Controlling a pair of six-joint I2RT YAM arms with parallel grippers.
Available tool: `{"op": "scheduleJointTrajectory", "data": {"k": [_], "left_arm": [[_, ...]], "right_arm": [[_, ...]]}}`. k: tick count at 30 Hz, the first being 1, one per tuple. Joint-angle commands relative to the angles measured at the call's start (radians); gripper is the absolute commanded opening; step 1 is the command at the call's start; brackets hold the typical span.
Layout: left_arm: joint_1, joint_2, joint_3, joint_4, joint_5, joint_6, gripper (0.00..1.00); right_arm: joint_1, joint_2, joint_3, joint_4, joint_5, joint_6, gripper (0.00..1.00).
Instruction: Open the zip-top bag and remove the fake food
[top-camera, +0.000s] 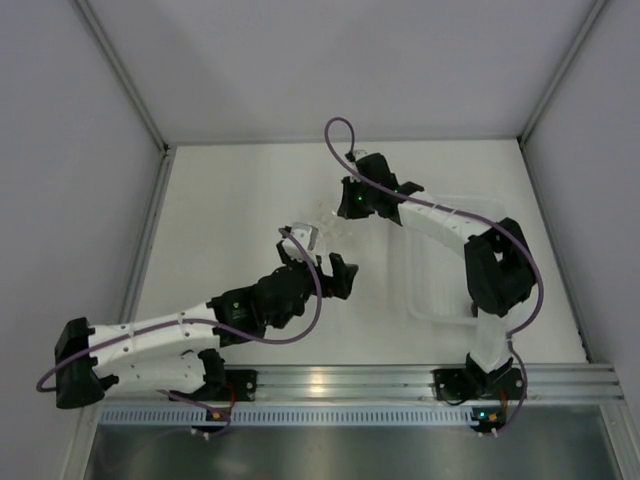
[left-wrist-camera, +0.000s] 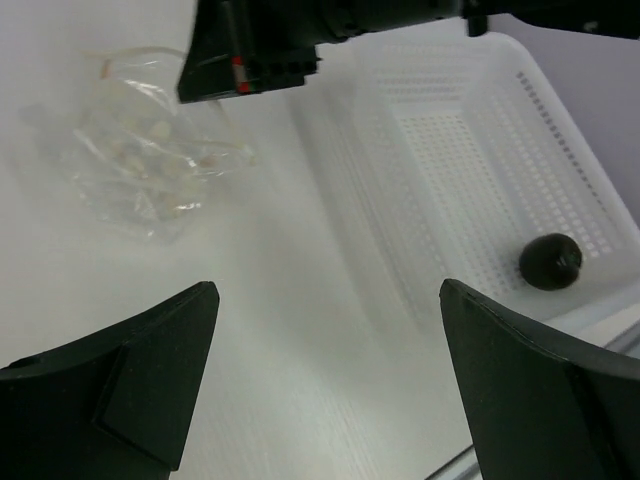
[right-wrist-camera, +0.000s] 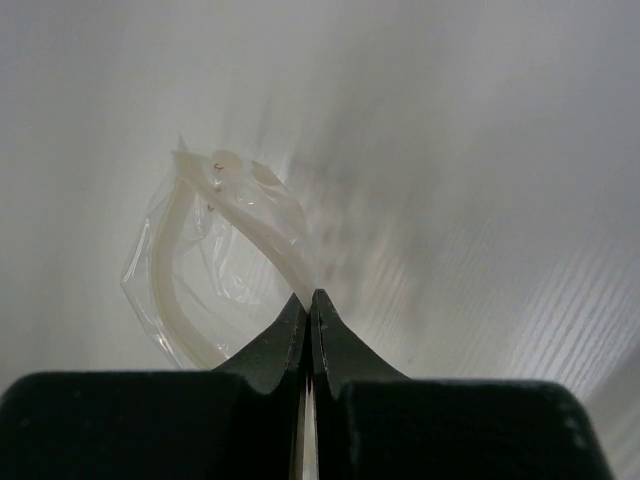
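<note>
The white table (top-camera: 230, 200) carries everything, with grey walls on three sides of it. The left arm lies low from the near left corner towards the middle. The right arm rises from the near right and bends over the tub towards the middle.

The white tub (top-camera: 420, 290) sits on the right half of the table. It is rectangular, and the left wrist view shows its floor and walls pierced with small holes (left-wrist-camera: 450, 150).

The left hand (top-camera: 318, 258) hangs above bare table just in front of the bag. Its two dark fingers are spread wide with nothing between them (left-wrist-camera: 328, 300).

The right hand (top-camera: 345, 210) points down at the bag's far edge. In its own view its fingers are pressed together, and the tips pinch the pale zip strip at the bag's rim (right-wrist-camera: 308, 296).

The zip-top bag (top-camera: 325, 222) is near the middle of the table, to the left of the tub and apart from it. It is clear and crumpled (left-wrist-camera: 140, 170). The right wrist view shows its two zip strips parted into an open loop (right-wrist-camera: 200, 270).

The fake food (left-wrist-camera: 550, 262) is a dark, glossy ball. It lies on the tub's floor close to one corner, well apart from the bag and from both hands.
</note>
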Motion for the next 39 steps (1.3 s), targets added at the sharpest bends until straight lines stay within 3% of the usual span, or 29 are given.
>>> {"op": "scheduleJointTrajectory", "data": {"k": [1, 4, 12, 22, 33, 36, 37, 39], "left_arm": [[0.001, -0.062, 0.016, -0.226, -0.234, -0.09, 0.98], [0.042, -0.119, 0.016, -0.376, -0.311, -0.212, 0.98], [0.203, -0.204, -0.013, -0.447, -0.158, -0.222, 0.98], [0.418, -0.167, 0.001, -0.493, 0.002, -0.179, 0.98], [0.568, -0.181, 0.034, -0.571, 0.045, -0.127, 0.98], [0.677, -0.176, 0.06, -0.588, 0.112, -0.075, 0.98], [0.708, -0.176, 0.067, -0.59, 0.132, -0.06, 0.98], [0.792, -0.176, 0.08, -0.591, 0.175, -0.046, 0.98]], "right_arm": [[-0.018, 0.033, 0.089, 0.077, -0.015, 0.049, 0.0], [-0.023, 0.087, 0.119, 0.059, -0.015, 0.081, 0.01], [-0.035, 0.24, 0.247, -0.018, -0.071, 0.104, 0.14], [-0.064, 0.246, 0.294, -0.087, -0.017, 0.089, 0.54], [-0.084, -0.03, 0.21, -0.162, 0.101, -0.041, 0.6], [-0.084, -0.198, 0.063, -0.124, 0.167, -0.054, 0.69], [-0.084, -0.243, -0.009, -0.118, 0.182, -0.06, 0.85], [-0.084, -0.372, -0.065, -0.136, 0.243, -0.069, 0.93]]}}
